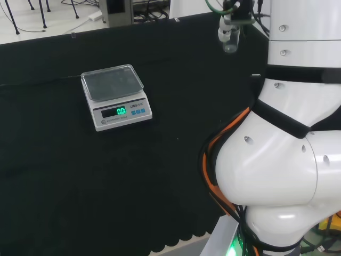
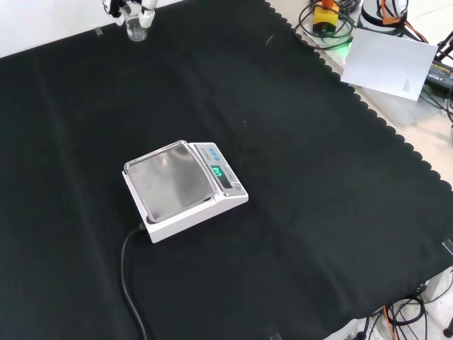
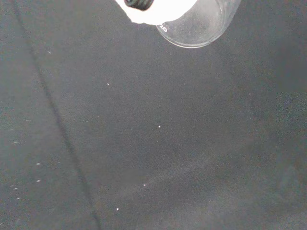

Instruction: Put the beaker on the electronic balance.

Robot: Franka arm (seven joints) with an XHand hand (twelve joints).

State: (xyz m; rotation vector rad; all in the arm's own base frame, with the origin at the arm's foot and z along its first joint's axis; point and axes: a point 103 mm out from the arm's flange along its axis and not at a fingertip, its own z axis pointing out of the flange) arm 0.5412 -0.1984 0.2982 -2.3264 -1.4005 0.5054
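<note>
- The black cloth (image 2: 318,212) covered the bench, and the electronic balance (image 2: 185,190) sat near its middle in the front view, pan bare and display lit green; in the head view it stood left of the arm's white links (image 1: 287,133)
- The hand (image 1: 230,28) was up at the far edge of the cloth in the head view — at the top left corner in the front view — well apart from the balance
- Its fingers looked curled round the beaker (image 1: 231,41), a small clear vessel hanging below them; the wrist view showed its round glass base (image 3: 196,26) just beside a white part of the hand
- The step in hand, as I judged it, was the carry: the beaker wanted to be kept upright, brought over the middle of the pan, then lowered straight down until its base sat flat — not on the raised rim or the display side
- As for contents, the beaker appeared empty, though clear glass made that hard to settle; the pan held nothing
</note>
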